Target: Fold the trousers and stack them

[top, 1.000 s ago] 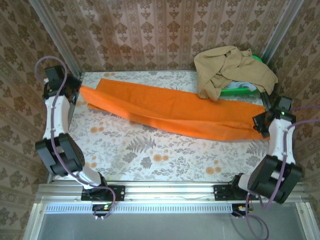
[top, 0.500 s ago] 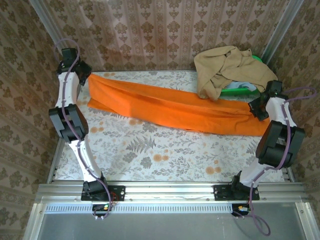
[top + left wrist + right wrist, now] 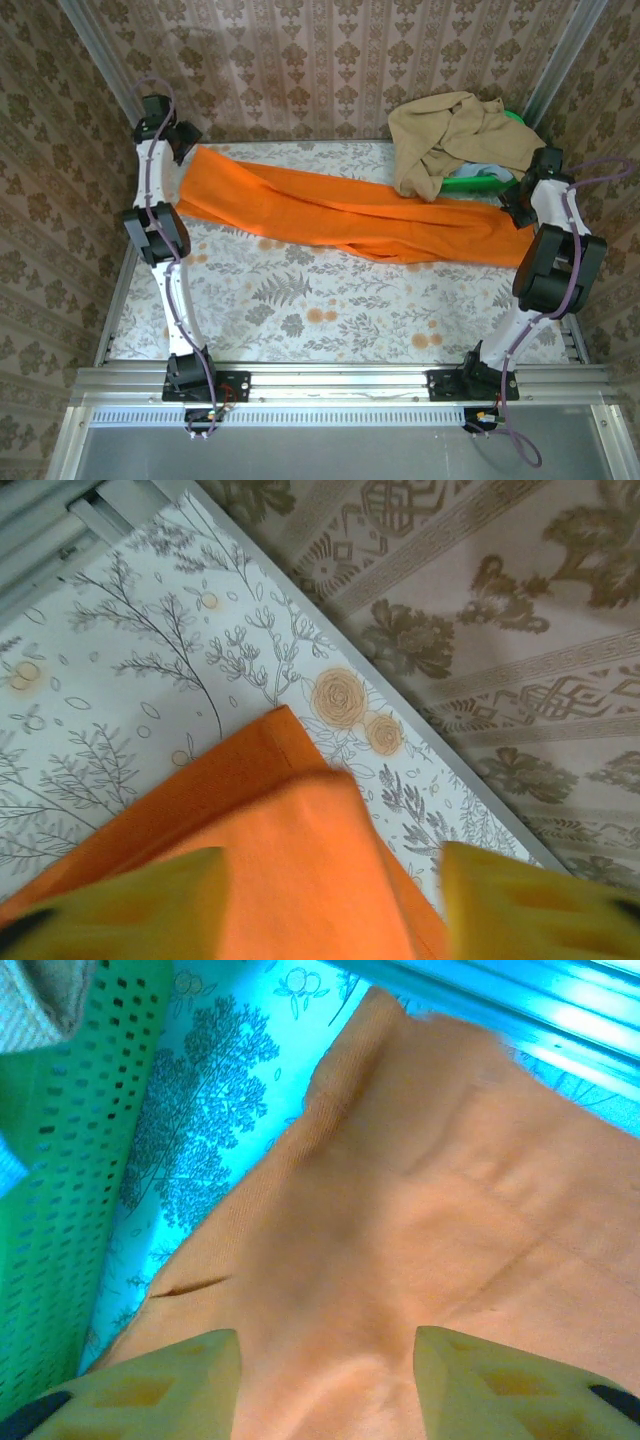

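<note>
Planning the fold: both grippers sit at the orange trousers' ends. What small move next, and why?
Probably lift both clear: the left gripper and right gripper stand open, and the trousers lie stretched out across the table.

Count on site:
- orange trousers (image 3: 350, 215): one pair
- tan garment (image 3: 450, 135): one
- green basket (image 3: 482, 182): one
- floral table (image 3: 300, 310): one
- arms: two, left arm (image 3: 158, 230) and right arm (image 3: 556, 265)
- grippers: two, left gripper (image 3: 330, 900) and right gripper (image 3: 325, 1380)
</note>
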`<state>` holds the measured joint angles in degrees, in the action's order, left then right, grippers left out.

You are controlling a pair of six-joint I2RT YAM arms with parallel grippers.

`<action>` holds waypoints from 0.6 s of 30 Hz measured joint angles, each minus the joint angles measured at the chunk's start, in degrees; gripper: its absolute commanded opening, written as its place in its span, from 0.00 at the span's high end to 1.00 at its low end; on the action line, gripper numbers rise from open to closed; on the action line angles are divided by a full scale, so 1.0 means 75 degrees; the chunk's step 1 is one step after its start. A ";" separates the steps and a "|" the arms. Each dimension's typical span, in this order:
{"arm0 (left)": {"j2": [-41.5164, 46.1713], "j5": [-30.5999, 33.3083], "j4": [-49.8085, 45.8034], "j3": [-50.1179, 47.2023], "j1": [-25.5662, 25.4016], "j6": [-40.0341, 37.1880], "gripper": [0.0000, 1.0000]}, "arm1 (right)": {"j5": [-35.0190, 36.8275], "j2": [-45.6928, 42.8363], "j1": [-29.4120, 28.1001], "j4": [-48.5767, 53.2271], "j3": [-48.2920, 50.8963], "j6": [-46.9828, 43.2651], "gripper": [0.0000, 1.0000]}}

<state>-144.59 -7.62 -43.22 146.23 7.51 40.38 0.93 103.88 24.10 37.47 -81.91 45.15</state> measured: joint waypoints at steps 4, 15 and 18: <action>-0.0055 -0.0219 -0.0149 0.0000 0.0009 -0.0210 0.00 | 0.0166 -0.0309 -0.0012 0.0006 0.0163 -0.0032 0.43; 0.3608 -0.0472 0.0848 -0.5368 -0.0283 -0.0807 0.01 | 0.0338 -0.1682 -0.3899 -0.0149 0.0976 -0.0227 0.47; 0.3882 -0.0799 0.1335 -0.6129 -0.0490 -0.0822 0.03 | 0.0300 -0.0472 -0.5319 0.0032 0.0178 -0.0399 0.48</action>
<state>-115.48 -13.61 -33.21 100.27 3.84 34.22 3.18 100.33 -15.79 37.71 -80.58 42.15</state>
